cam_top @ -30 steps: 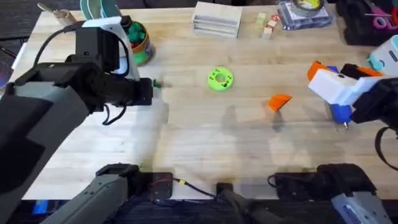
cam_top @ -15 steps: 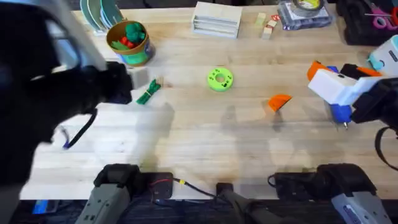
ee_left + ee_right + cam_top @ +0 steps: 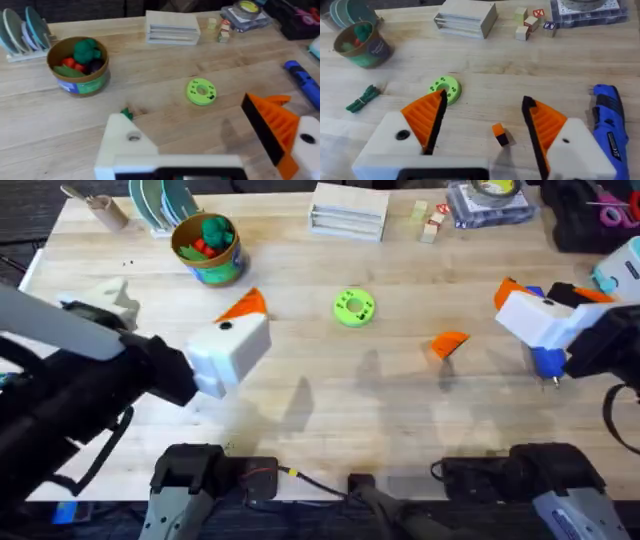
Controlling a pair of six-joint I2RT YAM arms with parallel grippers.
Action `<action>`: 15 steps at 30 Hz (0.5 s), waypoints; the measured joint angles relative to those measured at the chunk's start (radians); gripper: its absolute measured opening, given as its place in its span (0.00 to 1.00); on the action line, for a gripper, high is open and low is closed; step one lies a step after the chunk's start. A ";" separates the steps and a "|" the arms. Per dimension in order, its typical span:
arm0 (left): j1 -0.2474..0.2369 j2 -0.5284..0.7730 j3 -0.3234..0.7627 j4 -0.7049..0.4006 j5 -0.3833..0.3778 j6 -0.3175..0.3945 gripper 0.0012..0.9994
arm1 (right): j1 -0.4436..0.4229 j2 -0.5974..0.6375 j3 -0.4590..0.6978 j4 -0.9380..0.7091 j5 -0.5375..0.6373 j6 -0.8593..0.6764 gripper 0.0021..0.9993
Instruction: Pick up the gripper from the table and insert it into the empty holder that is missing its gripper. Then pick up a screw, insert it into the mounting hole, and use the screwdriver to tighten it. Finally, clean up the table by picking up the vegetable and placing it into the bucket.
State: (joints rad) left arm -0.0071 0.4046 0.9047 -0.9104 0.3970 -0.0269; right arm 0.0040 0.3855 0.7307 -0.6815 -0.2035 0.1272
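Both grippers were spread and empty; no step looked done.
The right gripper [image 3: 484, 100] hung open above the loose orange finger [image 3: 498, 134] at centre frame, with the screwdriver [image 3: 610, 125] at right. The left gripper [image 3: 182, 117], also open, lacked one finger. The vegetable [image 3: 362, 98] lay at left, outside the bucket [image 3: 364, 44]; overhead, the left gripper covered it.

The loose orange gripper [image 3: 449, 343] lies mid-bench, the blue screwdriver [image 3: 611, 127] far right, the green vegetable [image 3: 363, 98] near the yellow-rimmed bucket [image 3: 206, 248].
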 joint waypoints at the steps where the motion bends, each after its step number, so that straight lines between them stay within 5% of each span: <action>1: 0.000 0.000 0.000 0.000 0.016 0.000 0.99 | 0.000 0.000 0.000 0.000 0.000 0.000 0.95; 7: 0.000 0.000 0.001 -0.069 0.064 0.000 0.99 | 0.000 0.000 0.000 0.000 0.000 0.000 0.95; 15: 0.000 0.000 0.001 -0.045 0.017 0.024 0.99 | 0.000 0.000 0.000 0.000 0.000 0.000 0.95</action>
State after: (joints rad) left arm -0.0071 0.4046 0.9055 -0.9550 0.4139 -0.0025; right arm 0.0040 0.3855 0.7307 -0.6815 -0.2035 0.1272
